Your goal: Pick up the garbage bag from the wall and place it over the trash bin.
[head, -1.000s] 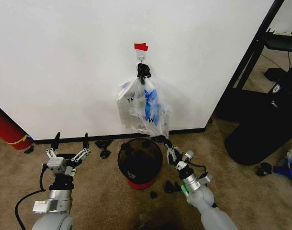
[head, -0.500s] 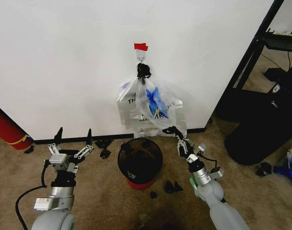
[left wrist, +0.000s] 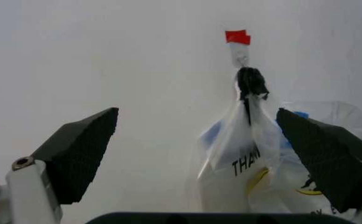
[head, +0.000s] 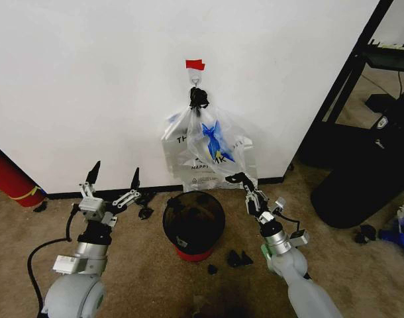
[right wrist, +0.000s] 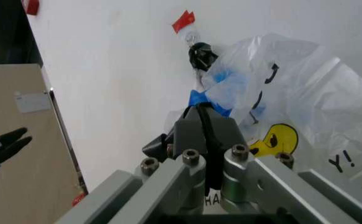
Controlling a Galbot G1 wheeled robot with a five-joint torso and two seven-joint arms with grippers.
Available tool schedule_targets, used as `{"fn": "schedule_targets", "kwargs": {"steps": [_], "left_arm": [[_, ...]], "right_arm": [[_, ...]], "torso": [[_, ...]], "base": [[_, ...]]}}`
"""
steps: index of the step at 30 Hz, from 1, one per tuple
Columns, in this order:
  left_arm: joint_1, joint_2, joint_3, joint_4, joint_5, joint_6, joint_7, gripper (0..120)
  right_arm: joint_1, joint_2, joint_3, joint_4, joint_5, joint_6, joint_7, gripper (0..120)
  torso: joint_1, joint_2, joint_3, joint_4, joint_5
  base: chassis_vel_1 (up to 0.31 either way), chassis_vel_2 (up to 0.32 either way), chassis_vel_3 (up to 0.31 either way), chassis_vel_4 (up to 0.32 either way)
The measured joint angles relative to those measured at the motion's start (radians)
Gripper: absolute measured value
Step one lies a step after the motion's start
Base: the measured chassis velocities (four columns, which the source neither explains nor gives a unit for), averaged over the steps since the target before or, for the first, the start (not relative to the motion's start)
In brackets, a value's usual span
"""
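Left gripper (head: 113, 180): raised over the carpet on the robot's left, fingers spread wide and holding nothing; in the left wrist view the two black finger pads (left wrist: 78, 151) frame the wall with the bags between them, well beyond the tips.
Right gripper (head: 241, 181): lifted toward the lower right edge of the hanging bags, fingers pressed together on a fold of the garbage bag; the right wrist view shows the black fingertips (right wrist: 203, 128) closed against the plastic.
Trash bin (head: 193, 223): round black wire-mesh basket with a red base, on the carpet between the two grippers and below them, directly under the bags.
Garbage bag (head: 218, 151): translucent white plastic with blue patches and black print, hanging from the hook just above the right gripper, its lower corner drawn out toward that gripper.
Second bag (head: 177, 144): white bag with "THAN" lettering, hanging beside and partly behind the garbage bag, on the side toward the left gripper.
Hook (head: 196, 81): small metal hook above both bags, their handles bunched in a dark knot beneath it.
Red tape (head: 195, 64): short strip just above the hook.
Wall (head: 89, 86): plain white with a black baseboard, beyond both grippers.
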State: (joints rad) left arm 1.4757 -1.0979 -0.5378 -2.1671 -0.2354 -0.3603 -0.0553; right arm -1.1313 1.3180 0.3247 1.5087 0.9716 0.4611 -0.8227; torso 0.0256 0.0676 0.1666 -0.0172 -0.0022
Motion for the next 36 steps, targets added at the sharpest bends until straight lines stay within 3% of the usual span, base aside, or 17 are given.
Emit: {"fn": "schedule_targets", "kwargs": {"steps": [5,11,21,32,36], "left_arm": [[-0.117,0.109,0.062,0.063,-0.009,0.009,-0.005,100],[-0.204,0.194,0.118,0.126,-0.012,0.024,-0.008,100],[-0.357,0.323,0.230,0.132,-0.024,0.122,-0.010,100],[-0.499,0.389,0.376,0.139,-0.048,0.178,-0.020,100],[-0.619,0.407,0.515,0.162,-0.096,0.210,-0.020,100]], "right_arm": [[0.008,0.015,-0.002,-0.016,-0.030,0.005,-0.012,0],[0.026,0.027,-0.021,-0.036,-0.060,0.009,-0.021,0],[0.029,0.046,-0.028,-0.044,-0.087,0.012,-0.023,0],[0.040,0.071,-0.041,-0.066,-0.104,0.015,-0.026,0],[0.047,0.086,-0.047,-0.080,-0.117,0.017,-0.031,0]], "torso": [[0.000,0.000,0.000,-0.0007,0.0001],[0.000,0.000,0.000,0.0001,0.0001],[0.000,0.000,0.000,-0.0003,0.0003],[0.000,0.000,0.000,-0.0003,0.0003],[0.000,0.000,0.000,-0.0002,0.0004]], "base": [[0.000,0.000,0.000,0.000],[0.000,0.000,0.000,0.000],[0.000,0.000,0.000,0.000],[0.000,0.000,0.000,0.000],[0.000,0.000,0.000,0.000]]}}
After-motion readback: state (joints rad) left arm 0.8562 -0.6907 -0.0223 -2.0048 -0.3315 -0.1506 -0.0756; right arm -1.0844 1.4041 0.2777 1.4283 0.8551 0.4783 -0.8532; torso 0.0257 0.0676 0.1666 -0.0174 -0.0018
